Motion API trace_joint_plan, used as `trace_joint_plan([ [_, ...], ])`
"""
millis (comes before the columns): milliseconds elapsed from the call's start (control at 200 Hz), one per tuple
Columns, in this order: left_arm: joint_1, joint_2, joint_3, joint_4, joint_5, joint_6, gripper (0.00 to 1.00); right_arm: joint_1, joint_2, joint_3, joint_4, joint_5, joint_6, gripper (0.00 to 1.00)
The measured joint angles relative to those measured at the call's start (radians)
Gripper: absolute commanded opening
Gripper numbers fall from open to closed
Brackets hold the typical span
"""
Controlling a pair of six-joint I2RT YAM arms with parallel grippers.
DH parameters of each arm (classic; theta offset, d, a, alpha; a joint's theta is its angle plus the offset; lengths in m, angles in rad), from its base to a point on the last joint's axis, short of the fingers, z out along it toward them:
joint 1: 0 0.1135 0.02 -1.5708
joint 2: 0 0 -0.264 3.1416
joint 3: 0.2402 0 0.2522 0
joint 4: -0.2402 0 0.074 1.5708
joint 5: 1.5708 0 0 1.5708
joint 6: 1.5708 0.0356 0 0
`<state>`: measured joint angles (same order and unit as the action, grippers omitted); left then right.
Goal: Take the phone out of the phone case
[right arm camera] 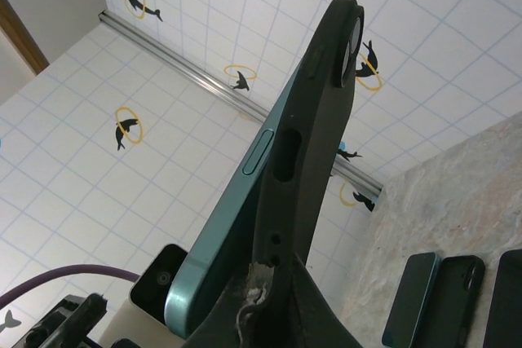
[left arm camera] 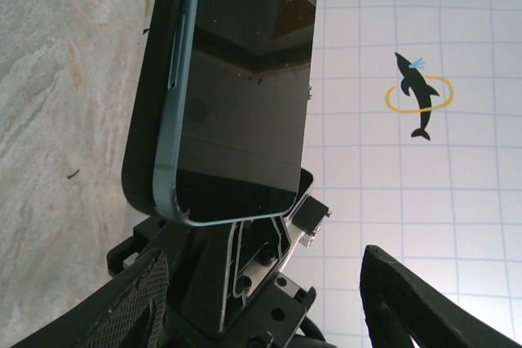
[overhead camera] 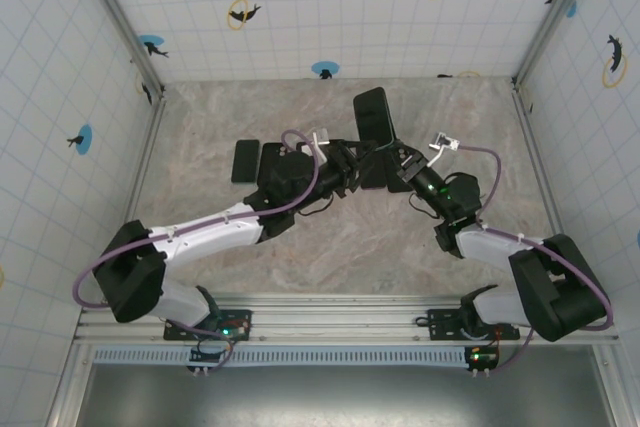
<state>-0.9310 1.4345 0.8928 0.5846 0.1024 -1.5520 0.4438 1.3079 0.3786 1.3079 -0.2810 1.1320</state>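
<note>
Phone [left arm camera: 236, 79] half-out of case [right arm camera: 310, 144] over marbled tbl [overhead camera: 200, 127], dolphin-tile walls [overhead camera: 330, 7].

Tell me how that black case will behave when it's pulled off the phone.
The case probably flexes: its lower end already bows away from the phone. It looks matte, so likely grippy. The phone's glossy face may slip.

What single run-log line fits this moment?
phone: lower end lifted off phone case | right gripper: shut on phone case | left gripper: open
</note>
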Motion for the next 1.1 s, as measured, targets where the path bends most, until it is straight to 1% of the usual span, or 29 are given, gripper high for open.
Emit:
trace_joint_plan([
  [350,0.000,0.056,0.000,0.084,-0.018,-0.050,0.61,0.002,0.000,0.000,-0.005,-0.003,-0.027,0.04],
  [671,-0.003,0.068,0.019,0.104,-0.016,-0.069,0.60,0.002,0.000,0.000,-0.004,-0.001,-0.039,0.04],
  [891,-0.002,0.087,0.034,0.133,-0.017,-0.072,0.60,0.001,0.001,0.000,-0.002,-0.002,-0.034,0.04],
  [1101,0.006,0.134,0.047,0.184,-0.013,-0.072,0.59,-0.001,0.011,0.000,-0.002,0.028,-0.008,0.04],
])
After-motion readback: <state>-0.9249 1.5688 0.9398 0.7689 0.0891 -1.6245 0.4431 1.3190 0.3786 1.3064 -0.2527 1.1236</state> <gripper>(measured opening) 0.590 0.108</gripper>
